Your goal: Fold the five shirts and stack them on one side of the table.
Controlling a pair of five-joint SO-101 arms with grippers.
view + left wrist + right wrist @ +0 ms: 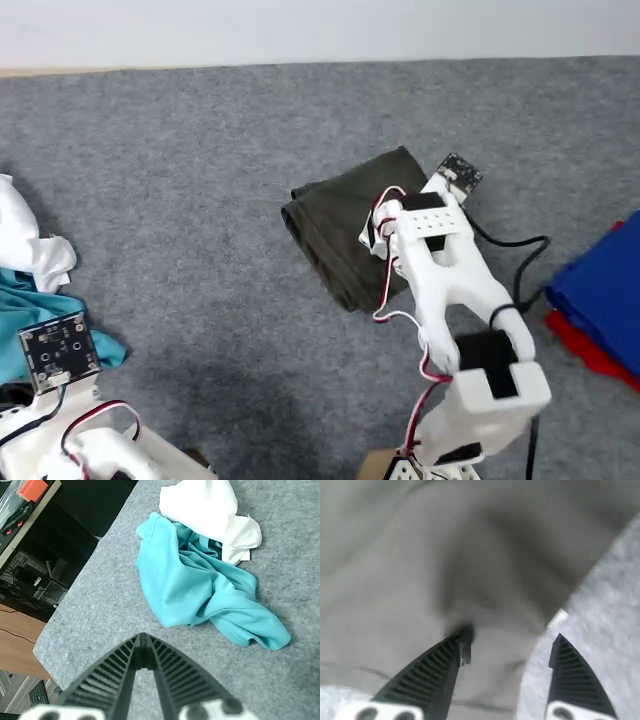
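Observation:
A folded dark olive shirt (340,225) lies in the middle of the grey table cover. My right arm (440,265) hangs over its right part. In the right wrist view my right gripper (512,645) is open at the olive shirt's (420,555) edge, one fingertip (463,641) pressed on the cloth, the other above bare cover. A crumpled teal shirt (200,590) and a crumpled white shirt (210,510) lie at the table's left edge. My left gripper (145,645) is shut and empty, short of the teal shirt. A blue shirt (605,280) lies on a red one (585,345) at the right edge.
The table's left edge (75,595) drops off close beside the teal shirt, with a desk and cables below. My left arm (60,355) sits at the front left corner. A black cable (510,245) trails from the right arm across the cover.

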